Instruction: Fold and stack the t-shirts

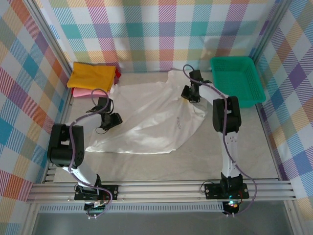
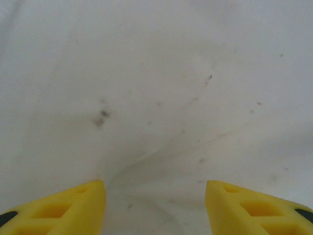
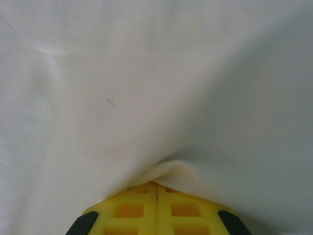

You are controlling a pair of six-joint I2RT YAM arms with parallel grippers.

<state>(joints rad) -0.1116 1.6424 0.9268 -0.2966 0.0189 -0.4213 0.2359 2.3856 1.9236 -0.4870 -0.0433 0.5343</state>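
Note:
A white t-shirt (image 1: 151,117) lies spread and rumpled across the middle of the table. My right gripper (image 1: 190,94) sits at the shirt's far right part. In the right wrist view this gripper (image 3: 157,185) is shut, pinching a raised fold of the white cloth (image 3: 146,98). At the shirt's left edge is my left gripper (image 1: 109,120). The left wrist view shows it (image 2: 155,188) open just above white cloth (image 2: 156,98), with nothing between its yellow fingers (image 2: 73,205). A folded mustard-yellow shirt (image 1: 93,76) tops a pink one (image 1: 82,92) at the back left, with red (image 1: 118,73) showing behind.
A green plastic basket (image 1: 237,81) stands at the back right, close to the right arm. Checked cloth walls close in the table on three sides. Bare tabletop (image 1: 195,161) lies in front of the shirt.

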